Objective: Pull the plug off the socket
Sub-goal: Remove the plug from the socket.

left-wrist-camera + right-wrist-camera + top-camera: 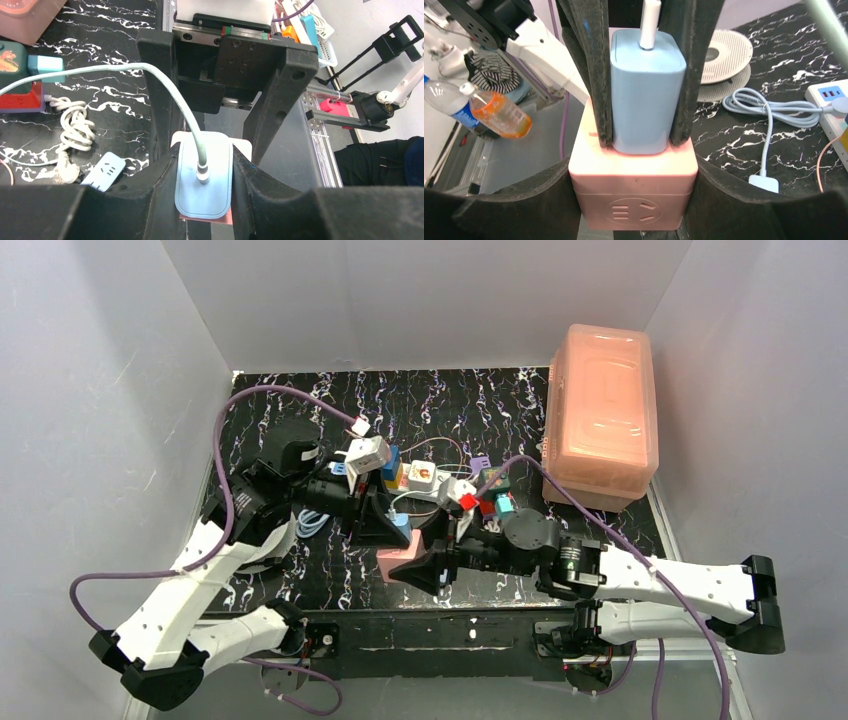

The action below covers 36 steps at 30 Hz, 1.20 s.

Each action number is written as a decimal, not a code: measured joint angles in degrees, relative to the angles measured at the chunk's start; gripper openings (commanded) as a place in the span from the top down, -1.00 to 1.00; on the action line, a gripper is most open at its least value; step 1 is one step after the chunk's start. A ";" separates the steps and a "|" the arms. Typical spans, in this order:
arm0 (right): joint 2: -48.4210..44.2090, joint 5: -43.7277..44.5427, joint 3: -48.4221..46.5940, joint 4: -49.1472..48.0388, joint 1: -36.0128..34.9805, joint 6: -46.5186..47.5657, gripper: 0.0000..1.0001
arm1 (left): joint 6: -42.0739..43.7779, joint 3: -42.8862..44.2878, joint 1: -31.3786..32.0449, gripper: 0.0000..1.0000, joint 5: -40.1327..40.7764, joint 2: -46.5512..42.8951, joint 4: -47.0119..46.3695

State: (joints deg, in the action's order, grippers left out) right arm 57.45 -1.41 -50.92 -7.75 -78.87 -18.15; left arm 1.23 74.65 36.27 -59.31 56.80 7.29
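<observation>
A light-blue plug (646,100) with a white cord stands plugged into the top of a pink cube socket (634,190). My left gripper (204,175) is shut on the plug (202,197), with its fingers (594,75) pressed on both sides. My right gripper (634,205) is shut on the pink cube from both sides. In the top view the cube (398,562) sits near the table's front edge, between the left gripper (388,520) and the right gripper (425,570). Much of a white power strip (829,97) shows.
A clutter of coloured adapters, plugs and cords (440,485) lies behind the grippers. A translucent orange lidded box (600,415) stands at the back right. A coiled light-blue cable (764,107) and a slim strip lie on the black marbled table (500,400).
</observation>
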 measured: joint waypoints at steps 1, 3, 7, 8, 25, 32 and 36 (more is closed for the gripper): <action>-1.25 0.50 1.57 -1.86 0.00 -0.26 -0.30 | -0.42 0.35 0.20 1.00 0.02 0.26 -0.52; -3.15 1.18 3.87 -4.44 0.00 -0.81 -0.44 | -0.90 0.72 0.55 1.00 0.02 0.83 -1.01; -7.50 2.10 8.79 -8.24 0.07 -1.70 -0.57 | -2.12 1.62 0.50 1.00 0.70 1.62 -0.52; -8.46 2.27 9.60 -8.79 0.07 -1.81 -0.59 | -2.40 1.92 0.35 1.00 1.11 1.62 -0.37; -1.22 1.84 10.19 -22.95 0.15 -0.81 -0.67 | -4.28 4.15 -0.44 1.00 3.45 1.18 0.81; 2.21 -0.85 9.40 -27.69 1.27 -1.20 -0.13 | -5.14 4.15 -0.44 1.00 2.84 0.96 0.70; 3.08 -4.22 9.40 -29.92 2.56 -2.95 0.28 | -5.20 4.15 -0.46 1.00 1.88 0.44 0.24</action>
State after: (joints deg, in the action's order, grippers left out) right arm 60.53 -5.63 -41.52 -37.67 -76.31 -21.10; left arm -3.97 78.81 35.81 -57.43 57.23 7.53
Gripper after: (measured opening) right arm 0.691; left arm 0.315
